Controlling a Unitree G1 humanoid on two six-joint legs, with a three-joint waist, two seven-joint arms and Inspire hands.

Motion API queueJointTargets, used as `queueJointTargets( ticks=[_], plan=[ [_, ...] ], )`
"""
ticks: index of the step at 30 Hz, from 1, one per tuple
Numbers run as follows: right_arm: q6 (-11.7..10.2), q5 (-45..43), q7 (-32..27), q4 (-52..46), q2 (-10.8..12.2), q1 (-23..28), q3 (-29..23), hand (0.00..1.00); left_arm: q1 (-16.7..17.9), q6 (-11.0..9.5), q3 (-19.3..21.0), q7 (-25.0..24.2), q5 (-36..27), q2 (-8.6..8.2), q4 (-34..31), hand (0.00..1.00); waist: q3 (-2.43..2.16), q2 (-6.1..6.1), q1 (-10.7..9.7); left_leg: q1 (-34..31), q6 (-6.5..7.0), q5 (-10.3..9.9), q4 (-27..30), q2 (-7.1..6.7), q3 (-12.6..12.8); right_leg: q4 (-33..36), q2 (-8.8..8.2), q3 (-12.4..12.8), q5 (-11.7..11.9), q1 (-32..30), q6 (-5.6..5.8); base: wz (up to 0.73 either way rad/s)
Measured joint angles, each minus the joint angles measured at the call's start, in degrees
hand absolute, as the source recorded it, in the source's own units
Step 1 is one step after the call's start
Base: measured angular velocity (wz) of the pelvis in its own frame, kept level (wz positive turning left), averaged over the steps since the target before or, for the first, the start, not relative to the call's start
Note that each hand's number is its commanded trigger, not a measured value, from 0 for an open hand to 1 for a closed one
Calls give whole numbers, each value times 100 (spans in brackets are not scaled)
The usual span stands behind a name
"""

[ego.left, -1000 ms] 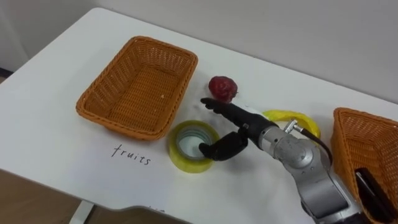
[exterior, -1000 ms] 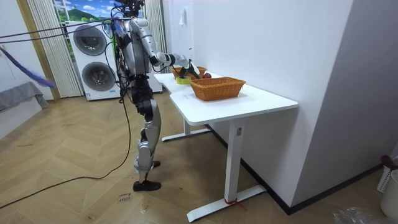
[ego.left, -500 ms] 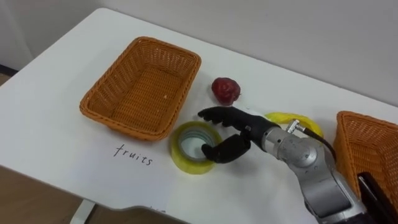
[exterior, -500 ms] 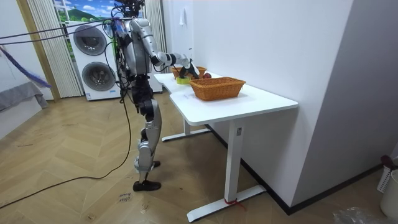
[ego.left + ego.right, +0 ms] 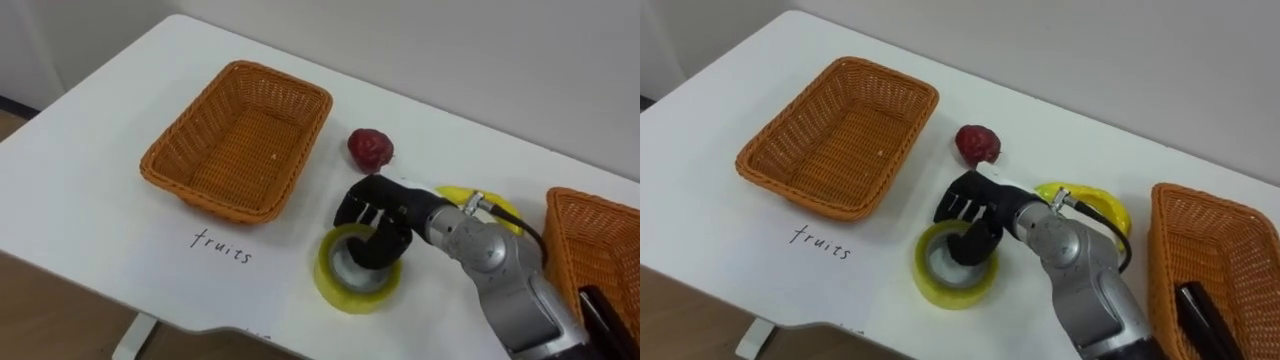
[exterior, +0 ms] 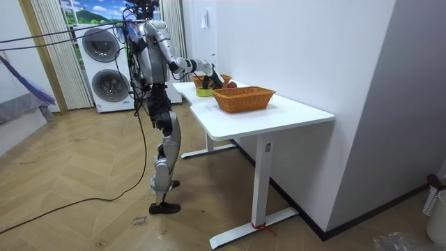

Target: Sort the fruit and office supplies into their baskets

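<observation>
Yellow tape roll (image 5: 347, 293) near table (image 5: 90, 170) front edge; red fruit (image 5: 370, 147) beside empty basket (image 5: 172, 150).

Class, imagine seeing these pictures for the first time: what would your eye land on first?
The eye lands on the black right hand, at centre front, curled round a yellow tape roll. Then the empty wicker basket at left, "fruits" handwritten below it, and a red fruit lying outside it.
</observation>
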Motion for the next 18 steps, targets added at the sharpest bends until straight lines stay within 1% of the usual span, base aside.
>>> queueJointTargets(
  ticks=[4, 6, 11, 16, 18],
  plan=[
    [42, -5, 17, -5, 0, 3, -31, 100, 5, 3, 10, 19, 5, 4, 1, 0, 7, -16, 8, 7, 0, 0, -17, -1, 0, 0, 0, -3, 0, 5, 0, 0],
    [76, -11, 27, -23, 0, 3, -32, 100, 10, 12, 20, 22, 10, 5, 1, 0, 8, -40, 13, 1, 0, 0, -17, -1, -1, 0, 0, -14, 0, 2, 0, 0],
    [86, -248, 152, -169, 0, 33, -27, 100, 9, 15, 38, 34, 42, 5, 3, 0, 14, -101, 33, -15, 0, 0, 0, 0, -1, 0, 1, -12, 0, -21, 0, 0],
    [117, -244, 213, -214, 0, 36, -34, 100, 61, 14, 32, 57, 41, 6, 5, 0, 15, -105, 30, -12, 0, 0, 8, 0, -2, -1, 3, 7, 1, -23, -1, 0],
    [121, -203, 211, -220, -1, 35, -36, 100, 81, -4, -7, 145, 23, 6, 4, 0, 15, -104, 23, 0, 0, 0, 4, 2, -3, -2, 3, 8, 1, -29, -1, 0]
  ],
)
